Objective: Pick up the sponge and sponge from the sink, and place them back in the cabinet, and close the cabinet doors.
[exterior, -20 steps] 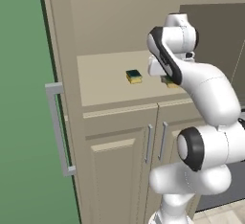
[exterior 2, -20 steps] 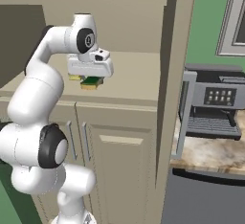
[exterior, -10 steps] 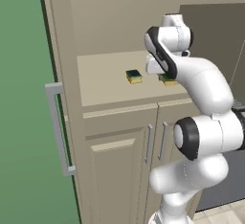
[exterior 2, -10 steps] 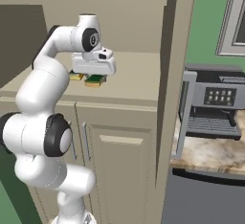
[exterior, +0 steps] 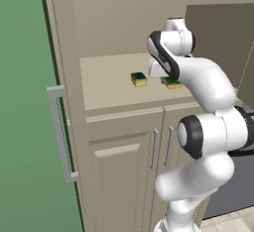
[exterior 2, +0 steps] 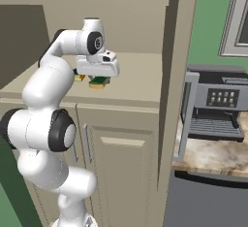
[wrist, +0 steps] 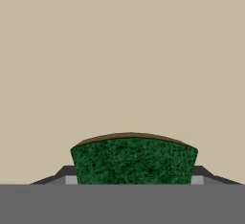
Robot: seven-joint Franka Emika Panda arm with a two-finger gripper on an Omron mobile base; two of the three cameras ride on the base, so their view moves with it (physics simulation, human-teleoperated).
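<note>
Hand view — sponge [wrist: 134, 161] seemingly between fingers [wrist: 63, 173]

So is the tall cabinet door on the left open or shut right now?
Open: the cabinet door stands swung out edge-on, and the inner shelf shows.

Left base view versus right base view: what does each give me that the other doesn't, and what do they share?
Left base view alone: the open cabinet door's long silver handle against the green wall, and the first sponge lying free on the shelf.
Right base view alone: the coffee machine on the stone counter, and the pincer shut on the second sponge just above the shelf.
Both: the arm reaching over the beige cabinet shelf and the lower doors beneath it.
</note>
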